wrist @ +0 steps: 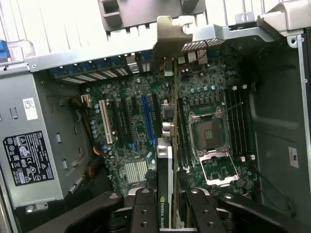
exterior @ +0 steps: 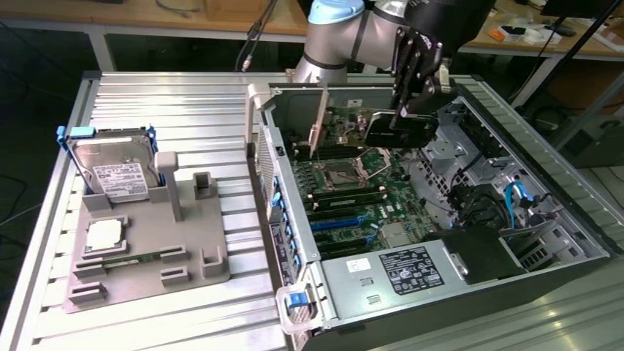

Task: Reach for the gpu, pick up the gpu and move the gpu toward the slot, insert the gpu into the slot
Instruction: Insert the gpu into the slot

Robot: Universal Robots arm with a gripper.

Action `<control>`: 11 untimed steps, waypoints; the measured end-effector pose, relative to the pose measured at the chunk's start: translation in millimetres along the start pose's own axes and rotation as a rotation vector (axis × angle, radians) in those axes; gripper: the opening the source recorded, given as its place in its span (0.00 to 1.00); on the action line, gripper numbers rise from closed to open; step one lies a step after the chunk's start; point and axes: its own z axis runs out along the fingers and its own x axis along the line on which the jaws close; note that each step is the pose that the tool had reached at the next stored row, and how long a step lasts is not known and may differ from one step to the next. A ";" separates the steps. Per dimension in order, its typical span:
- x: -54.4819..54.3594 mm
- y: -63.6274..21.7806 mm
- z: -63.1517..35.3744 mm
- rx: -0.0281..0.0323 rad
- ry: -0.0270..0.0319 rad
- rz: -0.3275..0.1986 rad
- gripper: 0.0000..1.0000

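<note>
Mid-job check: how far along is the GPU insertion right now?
Done: the gpu has been picked up and is over the open case. In hand: the gripper is shut on it, holding it on edge above the motherboard. Left: the insertion. In the exterior view the card's lower edge looks clear of the board, so it does not appear seated.

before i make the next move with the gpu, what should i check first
1. Grip: gripper closed on the gpu, card between the fingers: ok.
2. Card on edge over the motherboard: ok.
3. Bracket at the rear end of the case: ok.
4. Card apart from the open CPU socket: ok.
5. Edge lined up with the slot, which is hidden beneath the card: cannot tell.
6. Card seated: not yet.
</note>
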 end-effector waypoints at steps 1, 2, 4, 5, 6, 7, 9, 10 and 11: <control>-0.1 -1.0 0.1 -0.0002 -0.0004 -0.011 0.27; -0.3 -2.0 0.2 -0.0004 -0.0007 -0.021 0.27; -0.6 -3.7 0.4 -0.0009 -0.0013 -0.041 0.27; -0.9 -5.3 0.6 -0.0009 -0.0018 -0.049 0.27; -1.1 -6.8 0.7 -0.0010 -0.0014 -0.051 0.27; -1.2 -7.7 0.9 -0.0010 -0.0010 -0.051 0.27; -1.4 -9.1 1.4 -0.0006 -0.0004 -0.043 0.27; -1.4 -9.1 1.8 -0.0004 0.0002 -0.028 0.27; -1.4 -9.1 2.3 -0.0001 0.0008 -0.012 0.27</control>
